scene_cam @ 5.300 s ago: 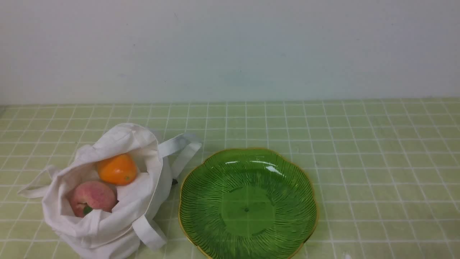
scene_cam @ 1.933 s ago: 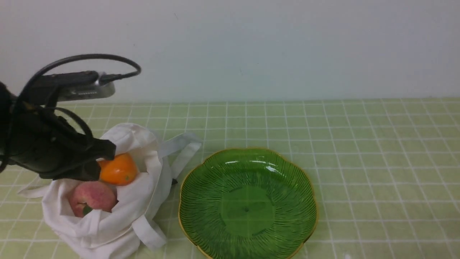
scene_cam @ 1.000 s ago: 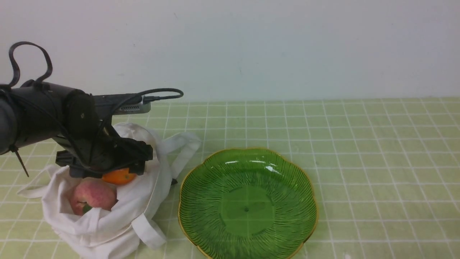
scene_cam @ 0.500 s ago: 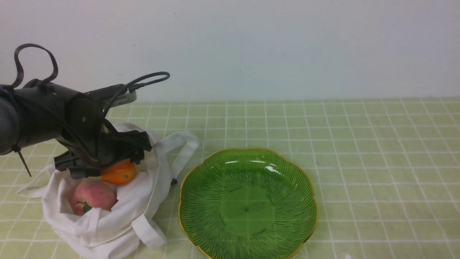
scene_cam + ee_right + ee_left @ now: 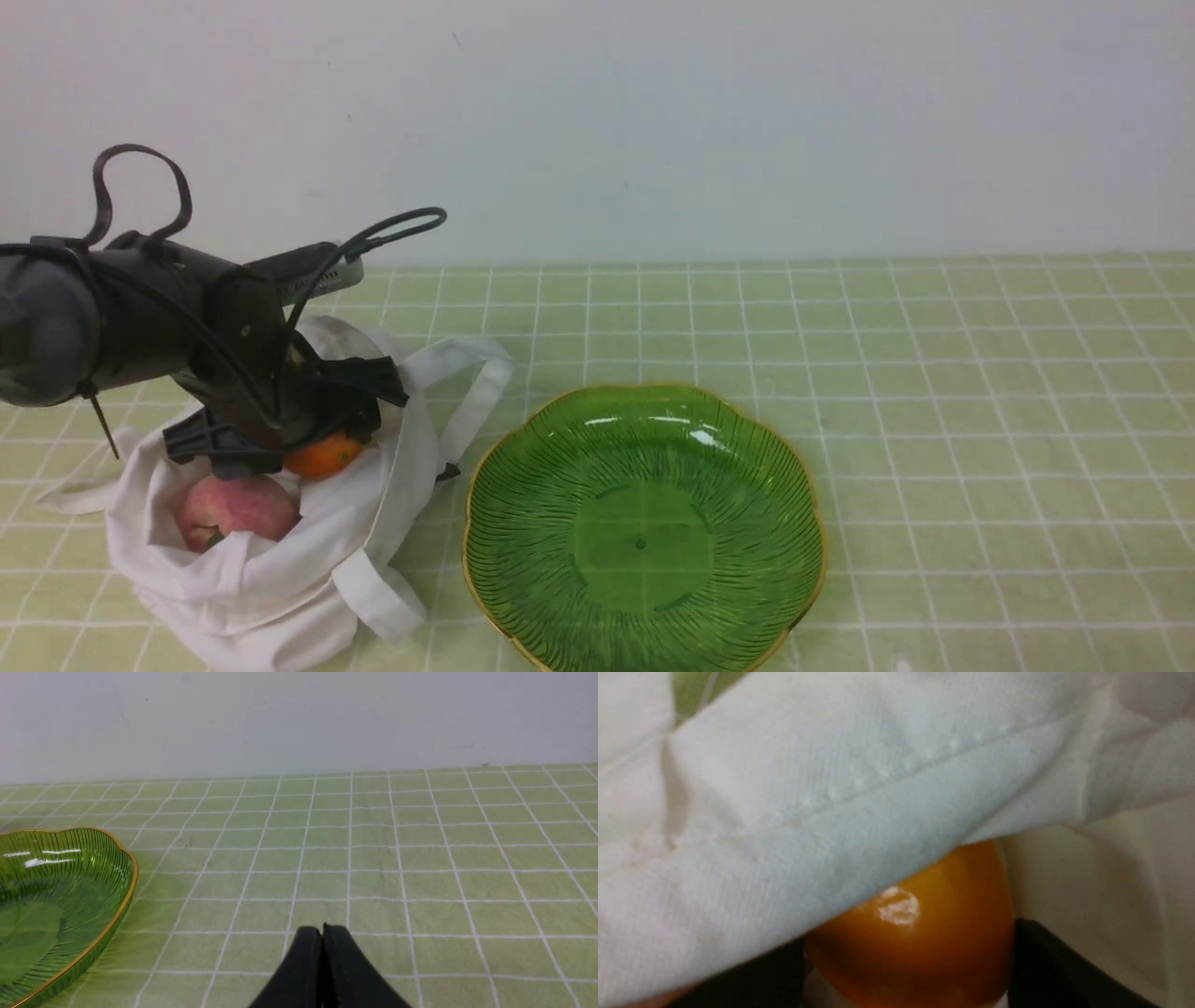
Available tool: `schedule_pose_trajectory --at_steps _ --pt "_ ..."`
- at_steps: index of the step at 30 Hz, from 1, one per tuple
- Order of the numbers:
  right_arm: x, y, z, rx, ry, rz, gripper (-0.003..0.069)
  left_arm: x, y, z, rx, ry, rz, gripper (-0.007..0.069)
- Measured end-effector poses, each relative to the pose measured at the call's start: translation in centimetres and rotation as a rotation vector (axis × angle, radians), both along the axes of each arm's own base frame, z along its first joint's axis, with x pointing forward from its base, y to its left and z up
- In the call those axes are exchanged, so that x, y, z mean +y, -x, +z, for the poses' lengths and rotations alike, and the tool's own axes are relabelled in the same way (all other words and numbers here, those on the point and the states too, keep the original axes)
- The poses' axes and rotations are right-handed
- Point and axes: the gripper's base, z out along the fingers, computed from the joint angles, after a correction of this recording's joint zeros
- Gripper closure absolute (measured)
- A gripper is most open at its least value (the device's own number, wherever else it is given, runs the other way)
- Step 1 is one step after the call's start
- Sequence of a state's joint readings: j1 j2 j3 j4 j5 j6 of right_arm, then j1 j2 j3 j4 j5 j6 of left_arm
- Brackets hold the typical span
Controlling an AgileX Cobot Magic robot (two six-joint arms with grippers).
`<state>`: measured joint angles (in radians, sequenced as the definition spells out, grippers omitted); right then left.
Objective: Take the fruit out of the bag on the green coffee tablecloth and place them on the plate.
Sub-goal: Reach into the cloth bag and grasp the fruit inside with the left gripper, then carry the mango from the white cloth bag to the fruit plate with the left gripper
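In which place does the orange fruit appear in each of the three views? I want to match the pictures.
Front view: the orange fruit is in the mouth of the bag, at the left.
Left wrist view: the orange fruit is close to the camera, partly under a fold of the bag.
Right wrist view: not in it.
Landmark: the bag joins the front and left wrist views; the plate joins the front and right wrist views.

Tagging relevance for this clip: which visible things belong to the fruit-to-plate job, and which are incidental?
Job: orange fruit, between the open fingers of the left gripper; peach; white cloth bag; green glass plate; checked green tablecloth.
Incidental: white wall; right gripper, shut, empty.
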<state>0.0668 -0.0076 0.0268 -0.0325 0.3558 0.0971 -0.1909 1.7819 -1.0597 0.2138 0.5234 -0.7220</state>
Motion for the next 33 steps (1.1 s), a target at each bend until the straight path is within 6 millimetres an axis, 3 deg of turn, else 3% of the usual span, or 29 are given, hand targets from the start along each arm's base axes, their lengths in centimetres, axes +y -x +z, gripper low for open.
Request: schedule_pose_trajectory --at_steps 15,26,31,33 --pt "0.0 0.0 0.0 0.000 -0.004 -0.001 0.0674 1.0 3.9 5.5 0.098 -0.088 -0.091 0.0126" --pt "0.0 0.0 0.0 0.000 -0.007 -0.001 0.0674 -0.7 5.6 5.9 0.224 0.060 -0.317 0.0129" --pt "0.0 0.0 0.0 0.000 -0.007 -0.001 0.0674 -1.3 6.2 7.2 0.302 0.087 -0.478 0.0129" --pt "0.0 0.0 0.0 0.000 -0.007 -0.001 0.0674 -1.4 6.1 8.8 0.322 0.080 -0.540 0.0129"
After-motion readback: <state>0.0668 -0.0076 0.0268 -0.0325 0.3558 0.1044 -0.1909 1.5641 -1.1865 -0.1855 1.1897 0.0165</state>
